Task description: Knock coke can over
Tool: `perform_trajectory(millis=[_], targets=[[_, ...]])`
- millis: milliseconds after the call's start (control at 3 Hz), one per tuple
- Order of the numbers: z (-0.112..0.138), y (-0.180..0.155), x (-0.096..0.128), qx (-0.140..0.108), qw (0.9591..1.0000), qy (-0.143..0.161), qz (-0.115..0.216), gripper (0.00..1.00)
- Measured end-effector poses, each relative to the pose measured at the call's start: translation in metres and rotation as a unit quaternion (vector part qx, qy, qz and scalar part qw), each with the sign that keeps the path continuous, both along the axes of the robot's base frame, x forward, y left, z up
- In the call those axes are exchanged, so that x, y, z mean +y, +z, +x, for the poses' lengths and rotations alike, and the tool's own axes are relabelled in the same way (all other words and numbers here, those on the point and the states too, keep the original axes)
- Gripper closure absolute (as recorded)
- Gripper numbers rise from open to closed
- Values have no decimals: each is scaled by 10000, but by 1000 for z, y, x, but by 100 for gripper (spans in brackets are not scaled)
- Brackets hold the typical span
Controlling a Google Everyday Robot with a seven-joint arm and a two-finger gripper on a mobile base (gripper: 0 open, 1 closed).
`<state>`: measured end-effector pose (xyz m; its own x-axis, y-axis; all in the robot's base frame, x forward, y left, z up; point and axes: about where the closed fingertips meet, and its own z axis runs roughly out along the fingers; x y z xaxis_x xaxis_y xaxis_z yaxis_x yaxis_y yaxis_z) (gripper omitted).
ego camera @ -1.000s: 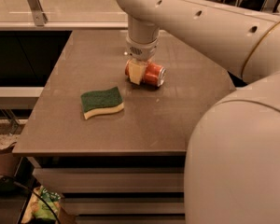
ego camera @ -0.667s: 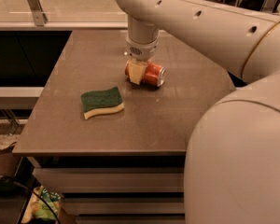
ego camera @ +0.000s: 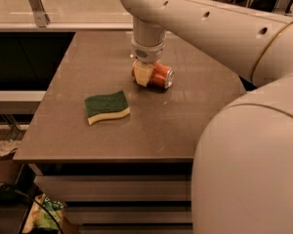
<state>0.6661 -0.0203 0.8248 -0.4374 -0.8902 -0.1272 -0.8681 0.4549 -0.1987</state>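
The coke can (ego camera: 160, 76), red with a silver end, lies on its side on the brown table (ego camera: 136, 126), its silver end pointing right. My gripper (ego camera: 143, 73) comes straight down from the white arm and sits at the can's left end, touching it and hiding part of it.
A green and yellow sponge (ego camera: 106, 107) lies on the table to the front left of the can. The arm's large white body (ego camera: 249, 169) fills the right foreground. A glass railing post (ego camera: 36, 6) stands beyond the table's far left corner. Shelves sit below the table's front edge.
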Motion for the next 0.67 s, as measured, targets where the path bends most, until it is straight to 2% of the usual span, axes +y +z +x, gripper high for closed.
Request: perform_trajectory(millis=[333, 667], targets=[[0, -1, 0, 10, 10000, 3, -6, 0], [0, -1, 0, 11, 10000, 3, -6, 0]])
